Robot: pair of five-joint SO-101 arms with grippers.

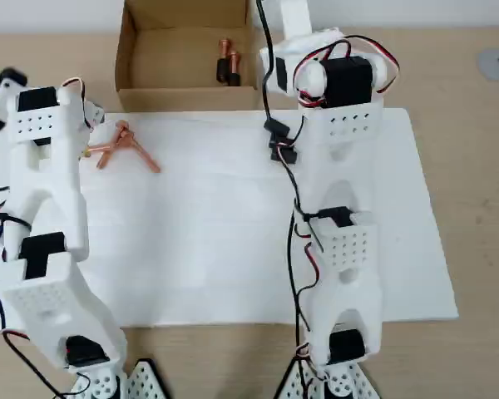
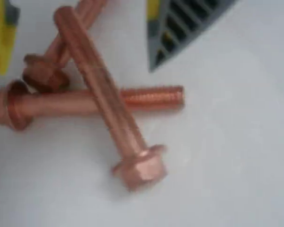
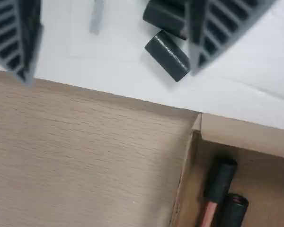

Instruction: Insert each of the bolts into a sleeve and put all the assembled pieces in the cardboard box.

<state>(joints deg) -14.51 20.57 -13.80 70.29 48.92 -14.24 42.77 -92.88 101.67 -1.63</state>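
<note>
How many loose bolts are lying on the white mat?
3 bolts, piled at the mat's left end: top bolt across a second bolt, third bolt beside them. Arms may hide more.

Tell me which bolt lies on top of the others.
The slanted bolt, its head apart from the other heads; it crosses over the threaded bolt.

- High view: bright, even overhead light; white mat nearly glares, and shadows under the arms are faint.
- Left wrist view: bolts throw short, soft shadows, with a dull sheen along the shanks.
- Right wrist view: box interior is dimmer; sleeve carries a soft highlight.
</note>
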